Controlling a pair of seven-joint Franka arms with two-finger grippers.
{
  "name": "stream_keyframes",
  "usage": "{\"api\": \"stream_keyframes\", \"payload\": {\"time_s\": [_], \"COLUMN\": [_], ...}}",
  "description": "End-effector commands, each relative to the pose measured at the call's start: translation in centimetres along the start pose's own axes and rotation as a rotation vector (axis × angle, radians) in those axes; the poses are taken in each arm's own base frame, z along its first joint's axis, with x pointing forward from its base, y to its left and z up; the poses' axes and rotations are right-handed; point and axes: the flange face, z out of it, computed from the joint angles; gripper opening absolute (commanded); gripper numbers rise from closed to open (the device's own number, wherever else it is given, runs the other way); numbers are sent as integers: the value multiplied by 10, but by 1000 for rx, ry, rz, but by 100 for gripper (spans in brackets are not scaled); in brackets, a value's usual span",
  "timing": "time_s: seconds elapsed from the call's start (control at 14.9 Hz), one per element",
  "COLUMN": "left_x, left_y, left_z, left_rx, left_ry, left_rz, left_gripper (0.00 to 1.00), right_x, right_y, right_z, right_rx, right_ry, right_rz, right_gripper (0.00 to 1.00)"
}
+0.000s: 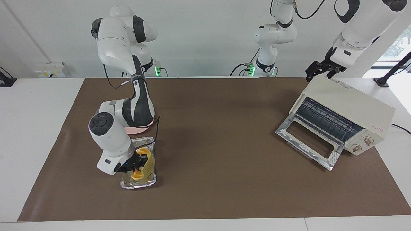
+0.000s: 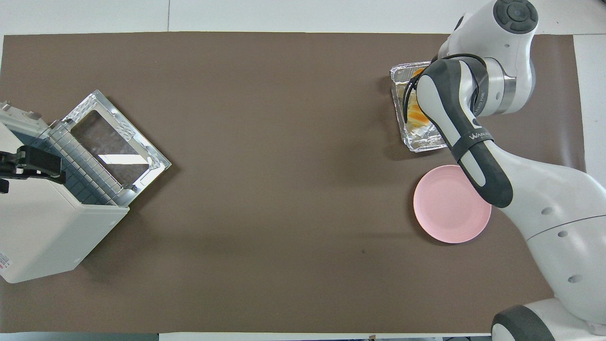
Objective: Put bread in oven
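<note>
The bread (image 1: 137, 175) is a yellow-orange ridged loaf lying in a silver foil tray (image 1: 141, 185) toward the right arm's end of the table. It also shows in the overhead view (image 2: 416, 113), partly hidden by the arm. My right gripper (image 1: 141, 160) is down in the tray at the middle of the loaf. The cream-white oven (image 1: 353, 99) stands toward the left arm's end, its glass door (image 1: 305, 141) dropped open and the wire rack showing. My left gripper (image 1: 310, 77) hangs over the oven's top, holding nothing, and waits.
A round pink plate (image 2: 445, 208) lies beside the foil tray (image 2: 402, 76), nearer to the robots, partly under the right arm. A brown mat (image 1: 208, 128) covers the table between the tray and the oven (image 2: 42, 232).
</note>
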Motion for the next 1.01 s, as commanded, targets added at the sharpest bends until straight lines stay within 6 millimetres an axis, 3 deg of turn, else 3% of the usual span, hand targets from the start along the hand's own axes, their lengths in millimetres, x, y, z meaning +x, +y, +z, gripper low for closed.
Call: {"api": "stream_keyframes", "payload": {"time_s": [0.0,0.07,0.54,0.74,0.94], "left_x": [-7,-7,-7,-7,-7], "left_y": [-2,-3,-3,-2,-3], "left_z": [-1,-1,-1,-1,-1], "left_rx": [-19,-18,-18,-19,-20], "left_ry": [7,8,8,8,7], "left_rz": [-4,-5,-5,-3,-4], "left_gripper": [100,100,100,100,100], "right_x": [-3,-3,-12,-21,-23], "right_y": [-2,-1,8,35,44], "right_z": [9,9,-24,-25,-18], "right_rx": [12,14,22,7,-6], "right_ry": [17,15,-30,-53,-25], "right_rz": [27,29,39,44,6], "right_gripper": [44,99,100,100,100]}}
